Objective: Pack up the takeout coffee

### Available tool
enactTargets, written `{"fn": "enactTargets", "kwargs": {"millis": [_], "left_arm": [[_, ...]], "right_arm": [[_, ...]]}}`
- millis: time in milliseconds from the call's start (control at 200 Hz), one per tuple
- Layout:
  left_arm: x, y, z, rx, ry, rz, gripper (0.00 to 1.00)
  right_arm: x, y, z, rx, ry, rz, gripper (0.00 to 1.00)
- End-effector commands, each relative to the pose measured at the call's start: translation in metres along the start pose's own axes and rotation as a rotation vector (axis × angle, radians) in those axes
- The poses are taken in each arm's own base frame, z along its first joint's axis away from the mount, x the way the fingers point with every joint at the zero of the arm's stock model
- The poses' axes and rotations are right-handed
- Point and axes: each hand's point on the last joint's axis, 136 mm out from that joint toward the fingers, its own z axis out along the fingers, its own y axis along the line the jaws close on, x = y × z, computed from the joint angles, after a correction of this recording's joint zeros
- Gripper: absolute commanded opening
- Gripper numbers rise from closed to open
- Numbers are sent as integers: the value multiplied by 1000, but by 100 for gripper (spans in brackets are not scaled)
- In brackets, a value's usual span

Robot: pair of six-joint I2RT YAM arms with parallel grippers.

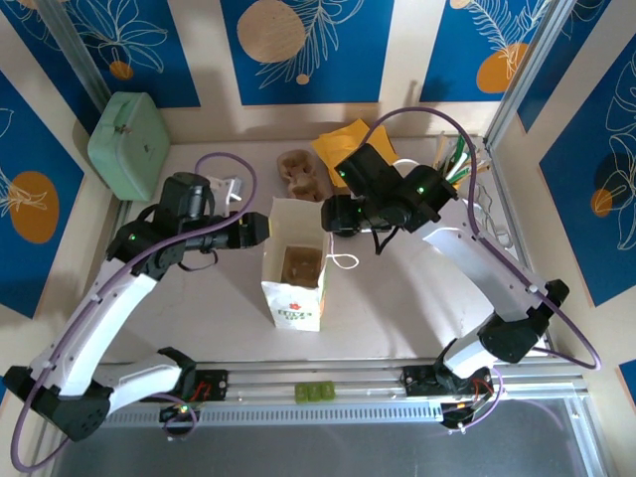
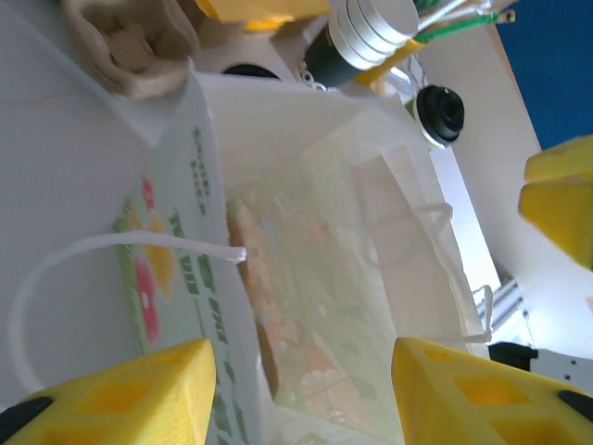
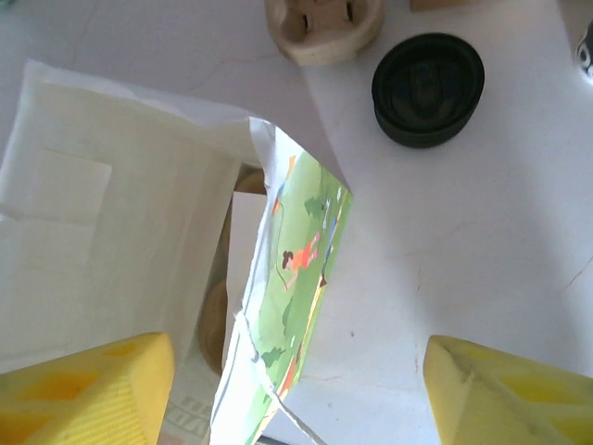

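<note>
On the white tabletop (image 1: 219, 308), saw a white paper bag (image 1: 296, 288) with green print standing upright, its mouth open and something brown at its bottom. Found the takeout coffee (image 3: 428, 88), a small light-green paper cup with a round black plastic lid, outside the bag, standing near its far corner and close to a brown pulp cup holder (image 3: 324, 23). Noted the left tool (image 2: 301, 399) spread wide across the bag's left wall. Noted the right tool (image 3: 296, 399) spread wide too, over the bag's right wall, apart from the cup.
</note>
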Motion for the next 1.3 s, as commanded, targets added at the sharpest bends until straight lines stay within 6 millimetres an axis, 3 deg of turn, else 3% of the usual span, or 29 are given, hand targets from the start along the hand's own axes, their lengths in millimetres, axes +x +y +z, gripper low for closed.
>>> {"fn": "enactTargets", "kwargs": {"millis": [0,180,575,810,1070,1296], "left_arm": [[-10,5,-25,-74,-93,47,54],[-9,8,-34,-82,-129,54,56],[0,13,-32,-83,-116,46,58],[3,15,-33,-87,-117,47,59],[0,15,-45,-100,-161,52,60],[-6,20,-58,-131,-231,52,60]], "right_arm": [[15,3,10,-17,93,79,72],[23,11,27,-44,159,93,69],[23,17,56,-26,205,83,67],[22,16,66,-17,217,69,41],[18,27,49,-78,144,12,10],[20,40,26,-146,61,-73,4]]}}
